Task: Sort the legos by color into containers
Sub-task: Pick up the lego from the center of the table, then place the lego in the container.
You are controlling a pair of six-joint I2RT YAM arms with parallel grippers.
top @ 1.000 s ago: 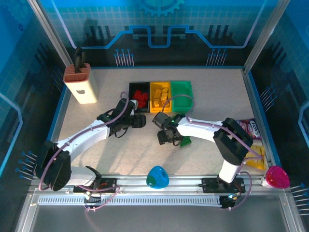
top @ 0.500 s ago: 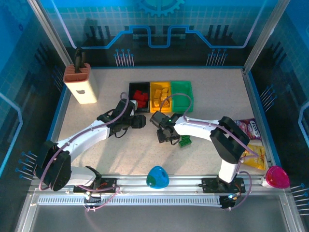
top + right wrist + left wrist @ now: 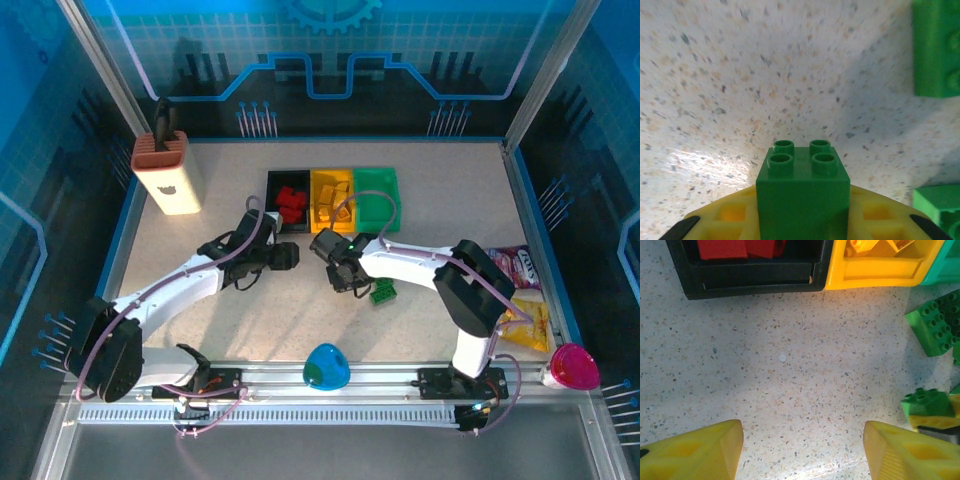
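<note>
The right fingers (image 3: 725,220) are pinched narrow on a green two-by-two lego brick (image 3: 803,192), close to the speckled bench (image 3: 740,75). Loose green bricks (image 3: 383,293) lie beside it, on the near side of the green bin (image 3: 396,200). The left fingers (image 3: 700,450) stand wide with nothing between them, facing the black bin (image 3: 750,280), which holds red bricks (image 3: 722,247), and the yellow bin (image 3: 875,275).

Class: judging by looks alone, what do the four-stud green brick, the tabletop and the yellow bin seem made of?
Green brick: likely moulded plastic, smooth, faintly glossy; crisp studs, even colour.
Tabletop: speckled, stone-like, perhaps laminate; glare shows a sheen.
Yellow bin: probably plastic; uniform colour, soft highlights.
</note>
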